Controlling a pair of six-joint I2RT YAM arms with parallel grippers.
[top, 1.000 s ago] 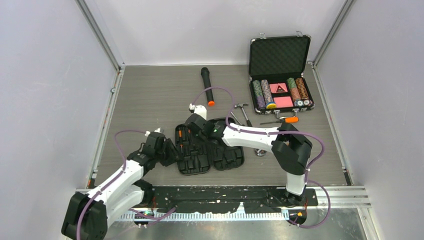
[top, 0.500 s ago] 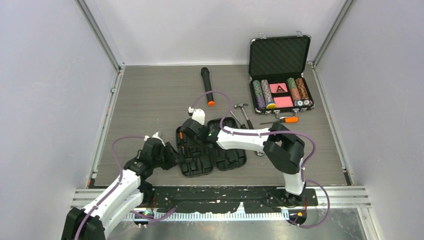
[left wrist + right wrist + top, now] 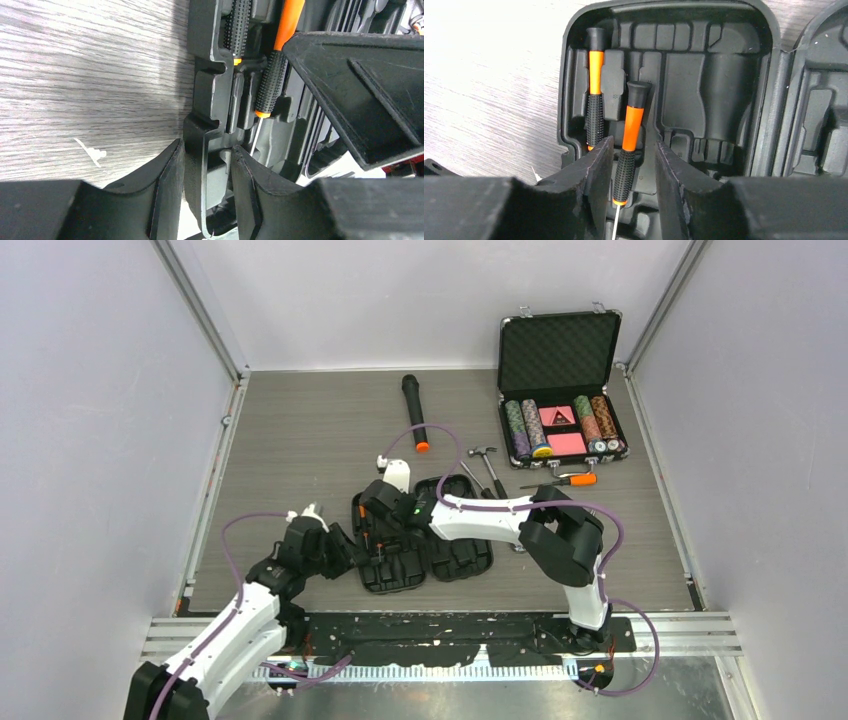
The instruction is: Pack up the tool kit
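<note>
Near the front middle of the table [image 3: 300, 440], the tool case [image 3: 455, 552] lies open flat with both halves slot-side up.

Top view: the left gripper [image 3: 345, 552] is at the case's left edge. The right gripper [image 3: 378, 520] is over the left half, near its far end. The jaw state of either is too small to tell from here. Only this view shows the loose items:
- The hammer [image 3: 487, 464] is just beyond the case's right half.
- A loose screwdriver [image 3: 565, 481] lies further right, in front of the chip case [image 3: 560, 350].
- The chip case stands open at the far right.
- The mic [image 3: 413, 412] lies beyond the tool case, well apart from it.

Left wrist view: the fingers [image 3: 167, 185] straddle the case's left rim [image 3: 205, 100], one outside on the table side and one inside. Both stand part open, so this gripper is not pinching the rim. A white scrap [image 3: 90, 151] lies on the table beside it and shows in no other view.

Right wrist view: the fingers [image 3: 596, 170] stand spread either side of a screwdriver [image 3: 630, 140], with a gap on each side of the handle, gripping nothing. That screwdriver lies in the case's left half, cap away from the gripper. Whether it is fully seated in its slot I can't tell. A second screwdriver [image 3: 595, 100] sits in the slot along the outer wall, parallel to the first. The large slots to the right hold no tools.

The left wrist view shows both screwdrivers side on, and the black body of the right gripper [image 3: 360, 90] hangs over them.
</note>
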